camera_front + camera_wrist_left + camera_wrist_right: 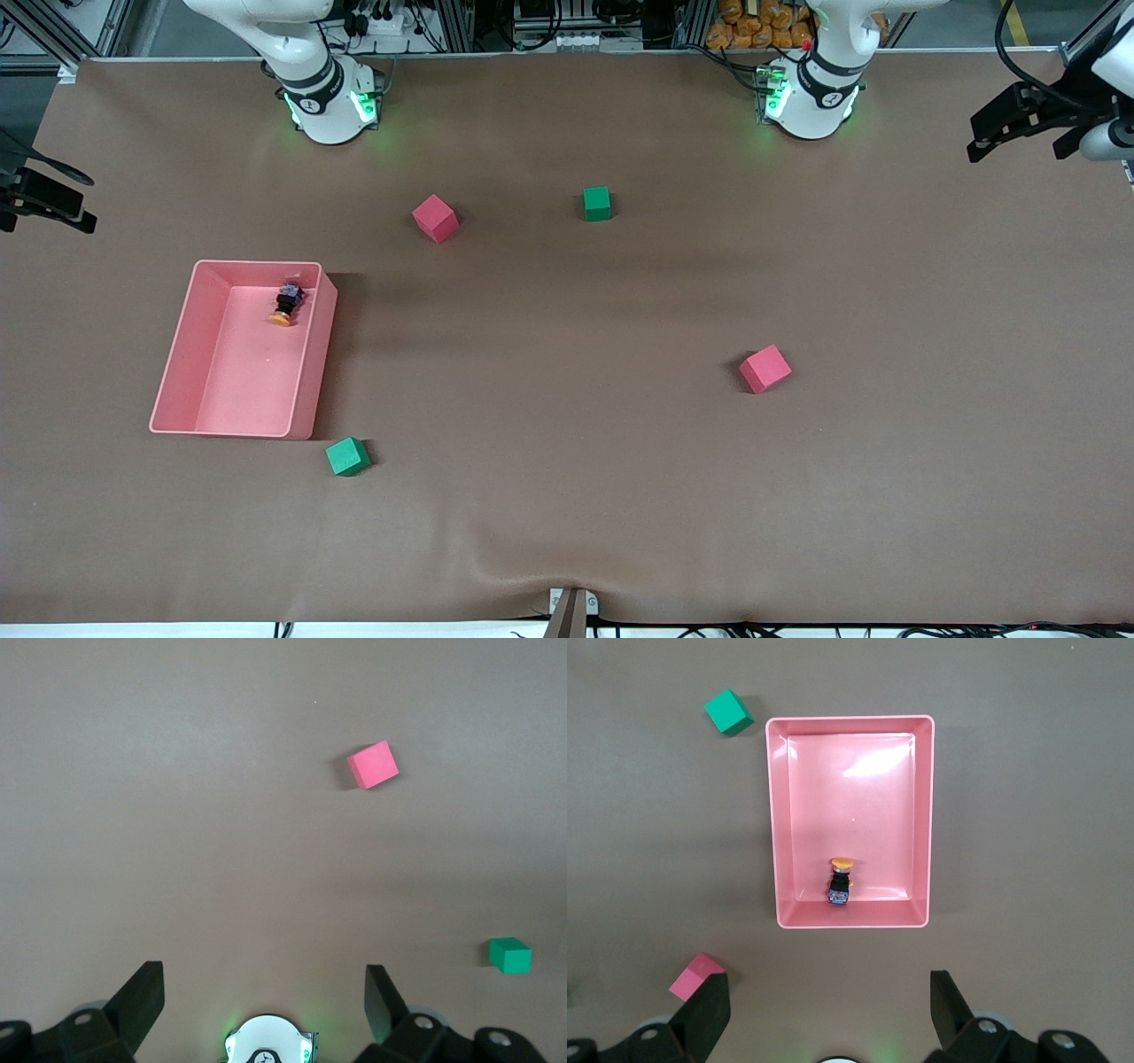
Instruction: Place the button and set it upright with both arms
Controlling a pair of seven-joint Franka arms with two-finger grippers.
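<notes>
A brown paper-covered table (567,443) carries a shallow pink plastic tray (177,354). Inside, near its farther wall, the tiny orange-capped button (285,306) lies sideways, cap toward the front camera. Left gripper (264,992) and right gripper (829,997) hover high, fingers apart.

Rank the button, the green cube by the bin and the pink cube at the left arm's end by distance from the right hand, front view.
1. button, in the pink bin below the right hand.
2. green cube, beside the bin's camera-side corner.
3. pink cube, toward the left arm's end.
</notes>
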